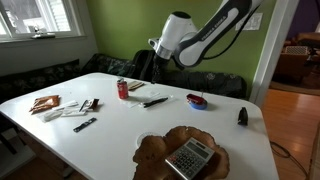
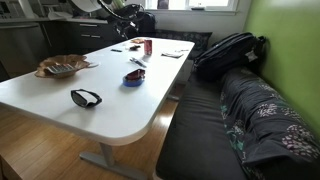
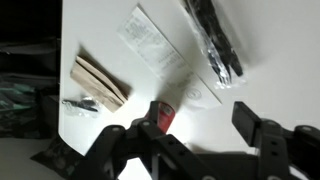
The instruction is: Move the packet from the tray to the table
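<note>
This is a home — an eating corner. A big white table (image 2: 60,95) stands by a dark couch (image 2: 200,135) with a backpack (image 2: 228,52) on it. There is a green wall (image 2: 285,35), a bright window (image 1: 35,15) and a wood floor (image 2: 30,150).

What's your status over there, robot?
Gripper open, empty, high above table. Dark packet on table near red can, off tray. Tray holds calculator. No obstruction seen.

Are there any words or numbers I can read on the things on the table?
No text reads clearly in any view.
red can: label too blurred to read.
calculator: keys too small to read.
clear wrapper: any print too blurred to read.
</note>
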Robot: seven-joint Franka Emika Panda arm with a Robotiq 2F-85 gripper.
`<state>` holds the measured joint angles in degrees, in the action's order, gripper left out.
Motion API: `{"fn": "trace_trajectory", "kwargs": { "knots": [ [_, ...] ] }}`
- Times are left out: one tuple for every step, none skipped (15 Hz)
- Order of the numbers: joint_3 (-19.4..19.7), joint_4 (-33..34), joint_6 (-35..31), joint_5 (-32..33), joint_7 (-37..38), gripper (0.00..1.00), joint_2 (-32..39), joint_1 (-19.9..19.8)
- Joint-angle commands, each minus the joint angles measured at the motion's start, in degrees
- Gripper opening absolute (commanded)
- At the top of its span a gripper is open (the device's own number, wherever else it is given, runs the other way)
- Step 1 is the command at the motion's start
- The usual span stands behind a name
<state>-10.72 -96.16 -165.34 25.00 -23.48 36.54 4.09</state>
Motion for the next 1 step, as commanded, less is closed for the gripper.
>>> {"fn": "trace_trajectory", "kwargs": {
  "knots": [
    [-2.6, -1.8, -0.3, -3.7, -4.4, 0.92, -1.7, -1.2]
  ]
}}
